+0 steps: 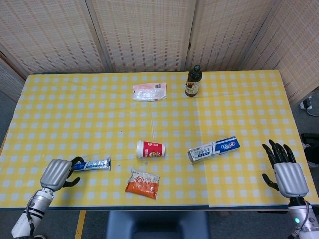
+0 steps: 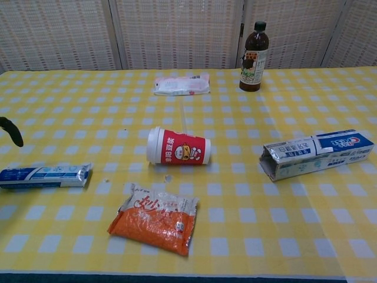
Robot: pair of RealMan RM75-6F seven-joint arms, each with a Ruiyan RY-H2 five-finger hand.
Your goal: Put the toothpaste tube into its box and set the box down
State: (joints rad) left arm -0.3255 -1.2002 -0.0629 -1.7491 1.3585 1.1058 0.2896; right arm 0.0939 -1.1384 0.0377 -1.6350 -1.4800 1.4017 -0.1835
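Observation:
The blue and white toothpaste tube (image 1: 92, 165) (image 2: 45, 175) lies flat near the table's front left. My left hand (image 1: 57, 174) hangs over its cap end with the fingers curved down and apart, holding nothing. In the chest view only one dark fingertip (image 2: 12, 131) shows, above the tube and clear of it. The toothpaste box (image 1: 214, 149) (image 2: 318, 154) lies on its side at the right, its open end facing left. My right hand (image 1: 284, 172) is at the front right edge with spread fingers and nothing in it, well right of the box.
A red paper cup (image 1: 150, 149) (image 2: 178, 147) lies on its side mid-table. An orange snack packet (image 1: 142, 183) (image 2: 154, 219) lies in front of it. A dark bottle (image 1: 193, 81) (image 2: 254, 57) and a pale packet (image 1: 149, 91) (image 2: 181, 85) sit at the back.

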